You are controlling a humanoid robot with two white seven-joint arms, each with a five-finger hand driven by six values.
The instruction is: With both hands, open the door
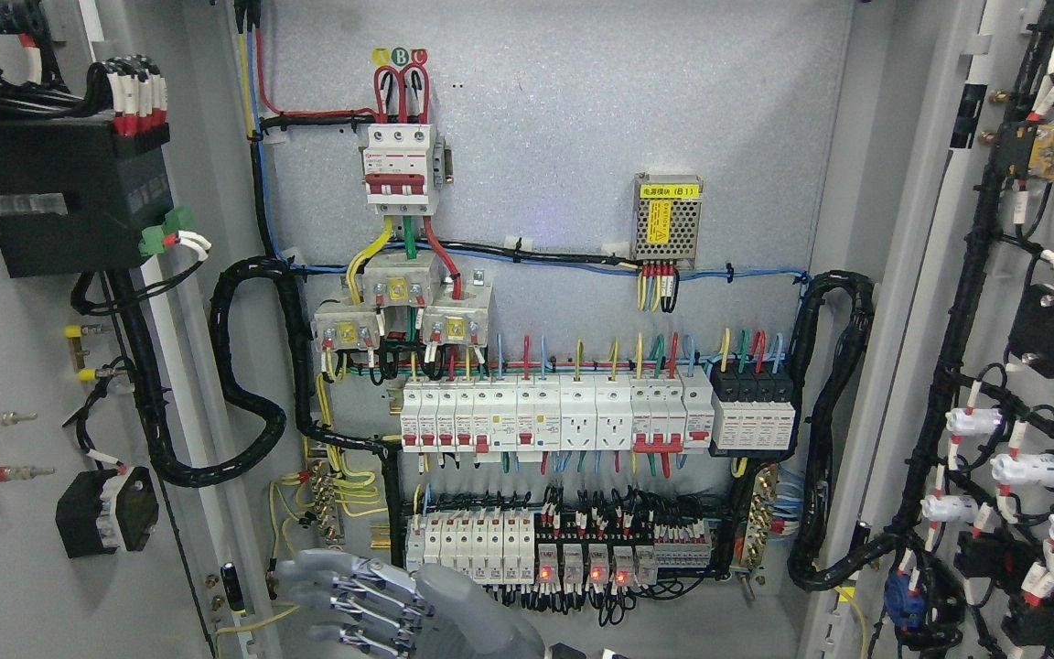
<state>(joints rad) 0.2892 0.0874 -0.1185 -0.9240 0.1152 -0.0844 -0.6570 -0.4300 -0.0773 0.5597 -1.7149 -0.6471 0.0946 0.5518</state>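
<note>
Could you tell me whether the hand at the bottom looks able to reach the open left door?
Probably yes: the hand sits low, close to the left door, with only thin yellow wires between them.

Industrial site: wired electrical cabinet [856,275], breakers [527,416]

Back panel [564,119] of the cabinet carries a three-pole breaker [396,169] at upper centre, wired red above. A small meshed power supply [666,218] with yellow label sits to its right. Below runs a row of white breakers [554,416]; beneath that, relays [582,563] show red lights. Black cable conduit [248,384] loops at left.
</note>
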